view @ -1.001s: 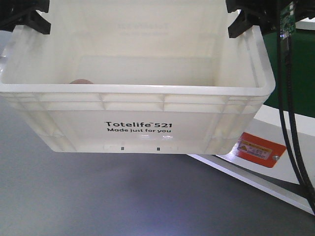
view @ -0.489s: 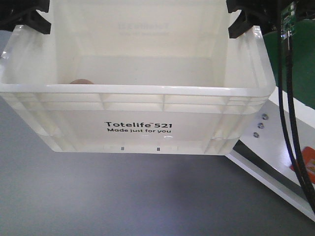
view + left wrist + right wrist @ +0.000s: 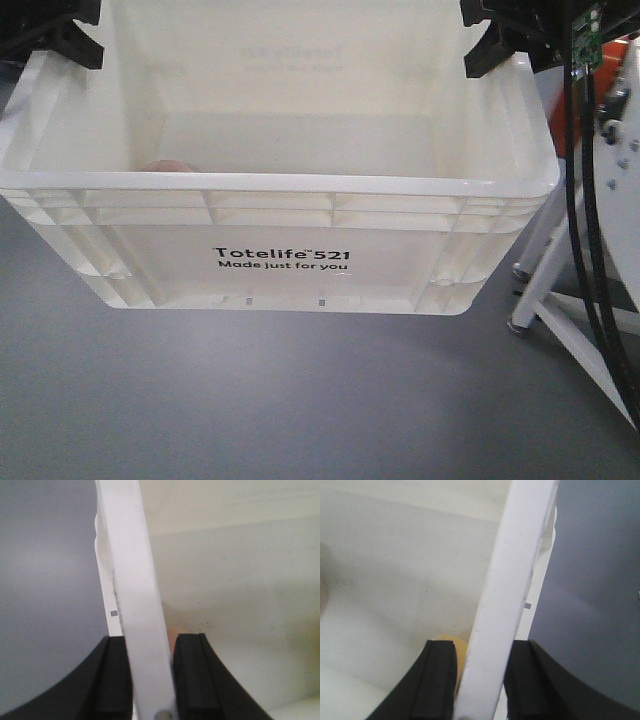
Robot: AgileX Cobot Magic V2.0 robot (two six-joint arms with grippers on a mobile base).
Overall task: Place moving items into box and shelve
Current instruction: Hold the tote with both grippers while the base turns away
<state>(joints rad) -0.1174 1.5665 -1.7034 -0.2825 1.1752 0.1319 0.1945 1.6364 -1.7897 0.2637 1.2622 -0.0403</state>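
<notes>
At the left rim, the left tool (image 3: 150,647) pinches the box (image 3: 280,183) wall, the pink-brown toy (image 3: 168,166) inside near it. The box hangs above grey floor (image 3: 250,400). On the right rim the right tool (image 3: 480,652) pinches likewise, the yellow toy (image 3: 448,647) beside it. Such thin rim grips could slip if the tools drift apart or tilt. A white frame leg (image 3: 545,285) and black cables (image 3: 582,200) crowd the right side.

Grey floor (image 3: 300,400): plain, smooth, unmarked, with a soft glare patch near the bottom edge. At the right stands a white metal frame (image 3: 546,275), its slanted leg ending in a dark foot (image 3: 519,325) on the floor. Above it is a white panel (image 3: 620,180) bearing small bolts. An orange-red surface (image 3: 556,105) shows partly behind; its nature cannot be determined.
</notes>
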